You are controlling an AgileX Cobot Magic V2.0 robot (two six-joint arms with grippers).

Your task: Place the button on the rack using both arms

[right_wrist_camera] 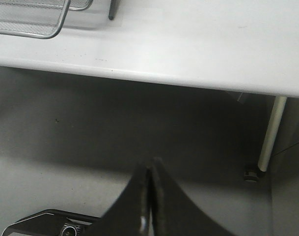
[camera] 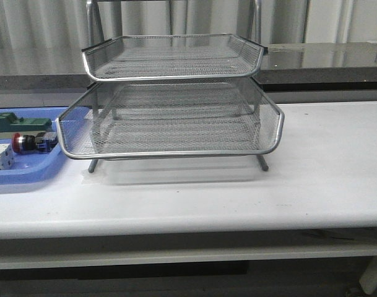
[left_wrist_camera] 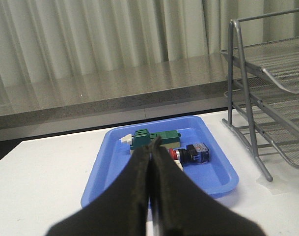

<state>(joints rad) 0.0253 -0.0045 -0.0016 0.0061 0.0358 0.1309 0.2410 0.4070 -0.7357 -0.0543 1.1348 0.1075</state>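
The button (camera: 31,142) lies on its side in the blue tray (camera: 27,175) at the table's left, red head pointing left, blue block to the right. The left wrist view shows the same button (left_wrist_camera: 191,153) beyond my left gripper (left_wrist_camera: 151,143), which is shut and empty, held short of the tray's near side. The silver mesh rack (camera: 176,117) stands mid-table, its trays empty. My right gripper (right_wrist_camera: 151,164) is shut and empty, held higher than the table's front edge, over the floor. Neither arm shows in the front view.
In the blue tray (left_wrist_camera: 115,162) a green block (left_wrist_camera: 151,138) sits behind the button and a white cube (camera: 1,156) in front of it. The rack's legs (left_wrist_camera: 255,142) stand right of the tray. A table leg (right_wrist_camera: 271,132) is near the right gripper.
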